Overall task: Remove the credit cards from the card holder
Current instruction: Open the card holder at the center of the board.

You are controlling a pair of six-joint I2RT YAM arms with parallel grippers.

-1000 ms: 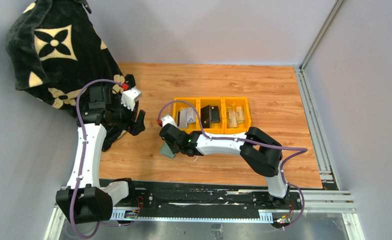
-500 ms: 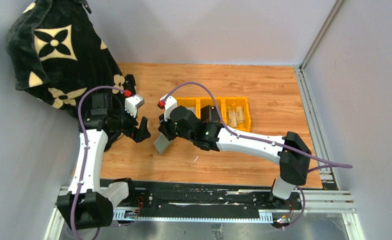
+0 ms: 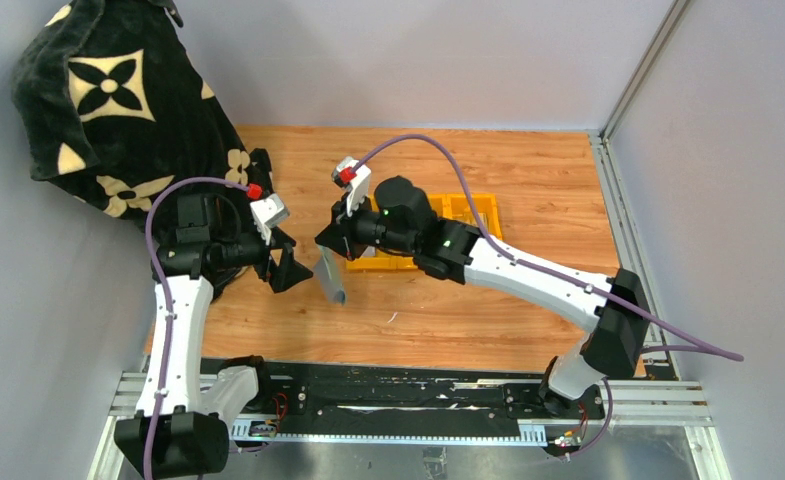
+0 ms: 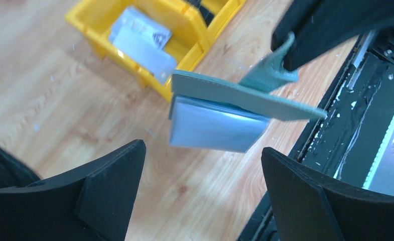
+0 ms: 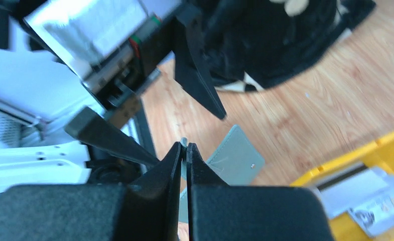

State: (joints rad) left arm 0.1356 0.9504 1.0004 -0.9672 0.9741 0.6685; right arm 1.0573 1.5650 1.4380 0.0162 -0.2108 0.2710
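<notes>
Wood-grain table [image 3: 528, 170], yellow three-compartment bin [image 3: 473, 199] just past centre toward 2 o'clock, black patterned cloth [image 3: 108, 100] at 10 o'clock

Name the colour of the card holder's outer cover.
Sage grey-green card holder, clearest in the left wrist view.

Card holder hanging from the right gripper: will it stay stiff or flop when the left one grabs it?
Probably floppy at the fold: the card holder, pinched by the right gripper at one flap, hangs splayed open. Its clear sleeve looks glossy, so likely slippery. It may swing when nudged.
</notes>
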